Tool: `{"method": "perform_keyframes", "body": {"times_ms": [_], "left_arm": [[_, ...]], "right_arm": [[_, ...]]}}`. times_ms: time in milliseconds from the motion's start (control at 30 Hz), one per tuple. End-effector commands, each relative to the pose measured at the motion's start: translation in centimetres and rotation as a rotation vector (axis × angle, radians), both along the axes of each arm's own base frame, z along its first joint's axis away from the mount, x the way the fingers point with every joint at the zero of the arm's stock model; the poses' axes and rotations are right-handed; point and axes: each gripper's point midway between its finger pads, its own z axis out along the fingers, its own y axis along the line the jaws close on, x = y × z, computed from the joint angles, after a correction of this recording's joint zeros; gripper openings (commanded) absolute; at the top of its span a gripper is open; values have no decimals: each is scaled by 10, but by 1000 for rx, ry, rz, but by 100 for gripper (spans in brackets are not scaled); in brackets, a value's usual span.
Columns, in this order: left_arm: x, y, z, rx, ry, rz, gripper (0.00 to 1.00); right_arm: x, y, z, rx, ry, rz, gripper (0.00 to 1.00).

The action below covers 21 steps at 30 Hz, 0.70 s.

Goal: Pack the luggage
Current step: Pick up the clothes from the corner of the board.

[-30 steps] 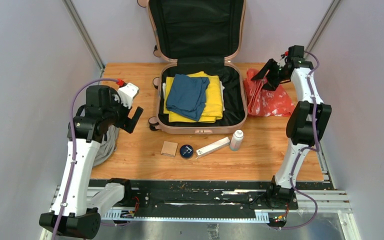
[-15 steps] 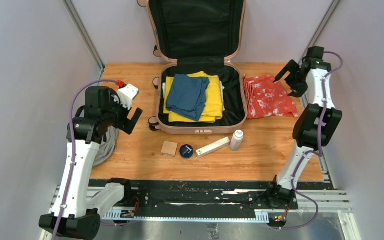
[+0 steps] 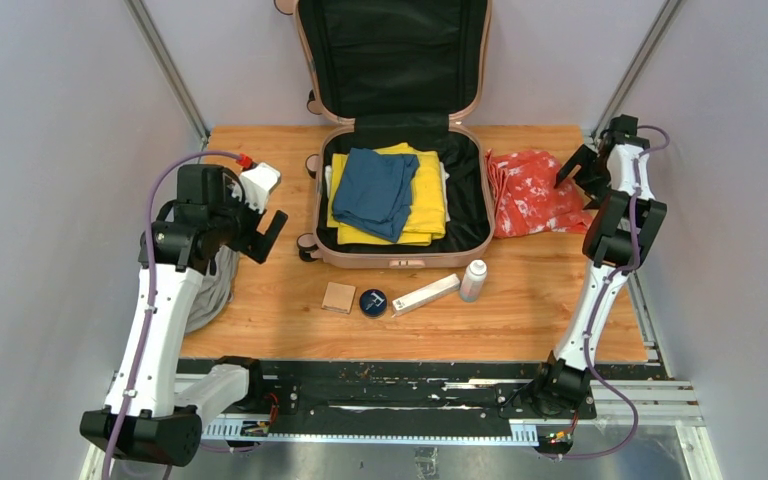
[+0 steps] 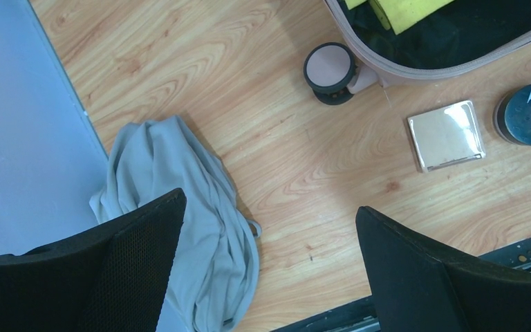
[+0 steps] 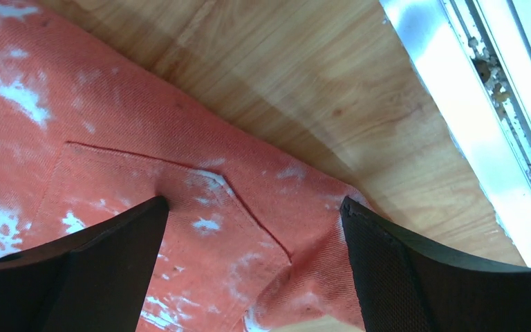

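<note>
The luggage (image 3: 400, 258), a pale pink suitcase, lies open at the table's back middle with its black-lined lid upright. Inside it a blue cloth (image 3: 375, 190) rests on a folded yellow cloth (image 3: 428, 205). A red patterned cloth (image 3: 528, 190) lies flat to the suitcase's right. My right gripper (image 3: 580, 166) is open over that cloth's right edge; in the right wrist view the red cloth (image 5: 145, 138) fills the space under the right gripper (image 5: 252, 207). My left gripper (image 3: 262, 226) hangs open left of the suitcase, above bare wood beside a grey cloth (image 4: 173, 207).
In front of the suitcase lie a tan square compact (image 3: 338, 297), a dark round tin (image 3: 373, 302), a white box (image 3: 425, 294) and a white bottle (image 3: 473, 280). A suitcase wheel (image 4: 330, 67) sticks out on the left. A metal rail (image 5: 484, 117) borders the table's right edge.
My right gripper let go of the bunched red cloth, which now lies spread flat. The right arm swung right, then came down over the cloth's right edge. The left arm barely moved.
</note>
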Motion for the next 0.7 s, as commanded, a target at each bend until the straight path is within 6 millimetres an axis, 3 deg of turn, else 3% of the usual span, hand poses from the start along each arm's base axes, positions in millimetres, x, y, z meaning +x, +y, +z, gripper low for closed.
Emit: {"method": "perform_keyframes", "body": {"times_ms": [0,233,433,567,667], "left_arm": [[3,1,-2,1,29,1,100],[7,-1,-11,0,62,-3,100],[5,-2,-11,-7,61,-7,100],[4,-2,-14,-7,69,-7,100],[5,1,-13,6,65,5,100]], "right_arm": [[5,-7,-1,9,-8,35,98],[12,-6,-14,44,-16,59,95],[12,-29,2,-68,-26,21,96],[29,-33,14,-96,-95,32,96],[42,-31,11,-104,-138,58,96]]}}
